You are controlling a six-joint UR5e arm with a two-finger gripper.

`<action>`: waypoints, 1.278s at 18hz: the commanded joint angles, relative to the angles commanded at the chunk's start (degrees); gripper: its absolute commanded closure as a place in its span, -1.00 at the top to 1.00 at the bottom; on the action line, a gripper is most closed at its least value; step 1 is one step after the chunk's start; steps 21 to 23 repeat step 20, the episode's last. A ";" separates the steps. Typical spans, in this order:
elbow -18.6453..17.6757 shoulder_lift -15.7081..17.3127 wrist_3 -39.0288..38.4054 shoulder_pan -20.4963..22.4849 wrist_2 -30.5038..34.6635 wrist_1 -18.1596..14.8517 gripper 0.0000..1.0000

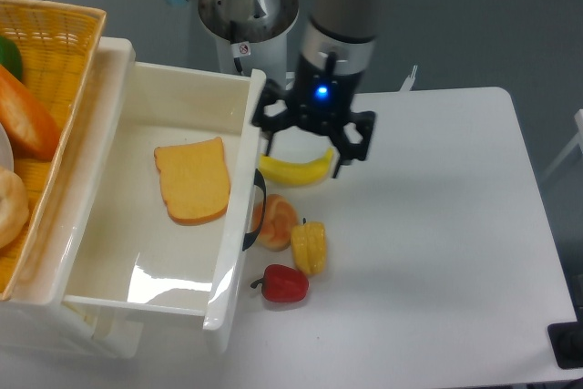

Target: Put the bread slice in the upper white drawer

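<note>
You see the bread slice (192,180) lying flat inside the drawer (100,225); your hand (305,153) hangs spread and empty above the banana (295,168).

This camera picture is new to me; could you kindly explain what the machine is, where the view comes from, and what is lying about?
It is a single robot arm seen from a fixed camera above the table. Its pincer is open, holding nothing, above the banana. The bread slice lies flat inside the upper white drawer. Beside the drawer's front sit an orange piece, a yellow pepper and a red pepper. A wicker basket with more toy food stands at the left.
</note>
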 joint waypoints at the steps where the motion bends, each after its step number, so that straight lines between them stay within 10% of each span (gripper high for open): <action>1: 0.00 -0.53 2.55 0.35 1.84 0.00 1.00; 23: 2.64 -13.27 23.49 10.73 11.18 5.44 1.00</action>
